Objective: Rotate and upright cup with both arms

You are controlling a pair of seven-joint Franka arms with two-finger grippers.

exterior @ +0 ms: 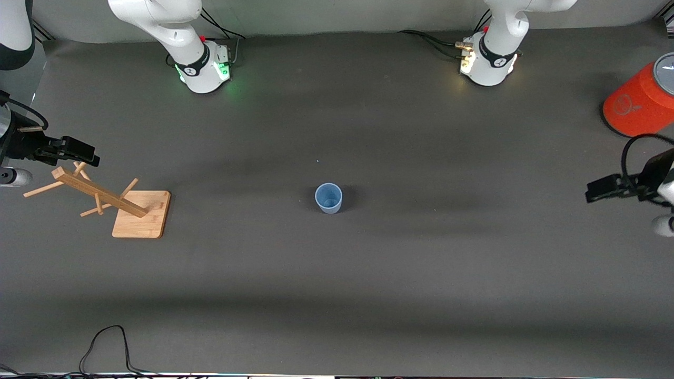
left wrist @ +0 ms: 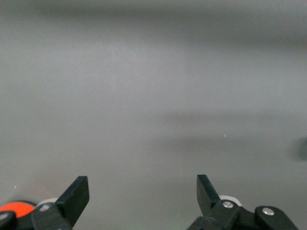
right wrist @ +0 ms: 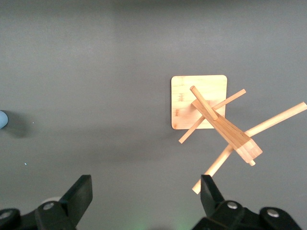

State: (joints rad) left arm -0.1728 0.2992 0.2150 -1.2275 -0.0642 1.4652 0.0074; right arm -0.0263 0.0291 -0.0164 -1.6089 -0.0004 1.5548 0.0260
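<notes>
The pale blue cup [exterior: 328, 198] stands upright, rim up, in the middle of the table. A sliver of it shows at the edge of the right wrist view [right wrist: 2, 119]. My left gripper [exterior: 600, 189] is open and empty, up over the table at the left arm's end, well away from the cup; its jaws stand wide apart in the left wrist view [left wrist: 142, 184]. My right gripper [exterior: 79, 151] is open and empty, up over the top of the wooden rack at the right arm's end, its jaws wide in the right wrist view [right wrist: 146, 184].
A wooden peg rack [exterior: 105, 197] on a square base [exterior: 145, 216] stands toward the right arm's end, also in the right wrist view [right wrist: 211, 112]. An orange cylinder with a grey top [exterior: 640, 102] lies at the left arm's end. A black cable [exterior: 105, 342] loops at the table's front edge.
</notes>
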